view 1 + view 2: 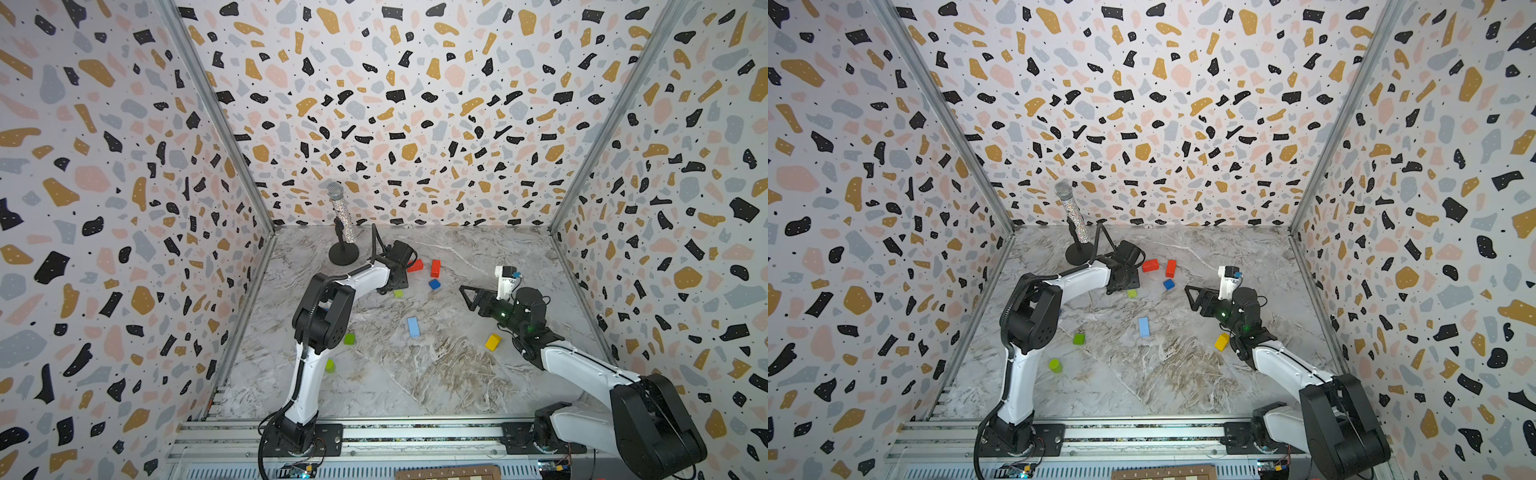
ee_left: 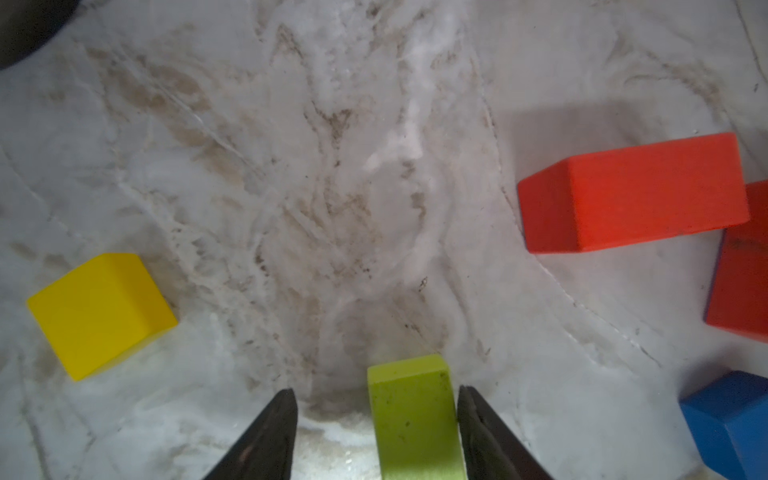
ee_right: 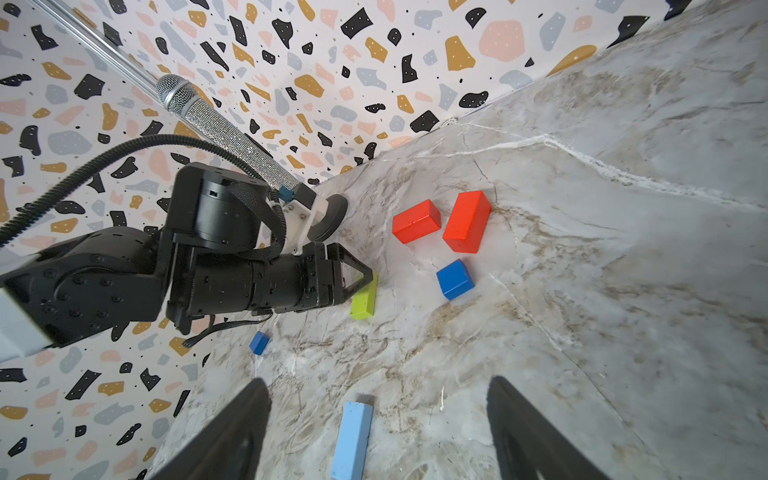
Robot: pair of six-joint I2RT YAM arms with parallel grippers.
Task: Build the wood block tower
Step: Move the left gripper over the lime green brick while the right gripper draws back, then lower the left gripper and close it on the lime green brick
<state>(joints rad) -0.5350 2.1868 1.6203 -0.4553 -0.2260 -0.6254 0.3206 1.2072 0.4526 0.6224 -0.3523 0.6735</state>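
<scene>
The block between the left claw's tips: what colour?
The block is lime green; the left wrist view shows it best.

L end effector (image 1: 392,288) at lime blk (image 1: 398,293); other blks (image 1: 413,326) scattered.

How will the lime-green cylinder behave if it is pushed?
The lime-green cylinder seems to stand on its flat end, so it would probably slide. Tipped over, it may roll across the smooth marbled table.

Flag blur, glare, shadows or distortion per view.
Both top views: even light, no glare, walls splayed by wide lens. Left wrist: soft overall, lime block blurs near the lens, red brick casts a soft shadow. Right wrist: sharp, tilted.
</scene>
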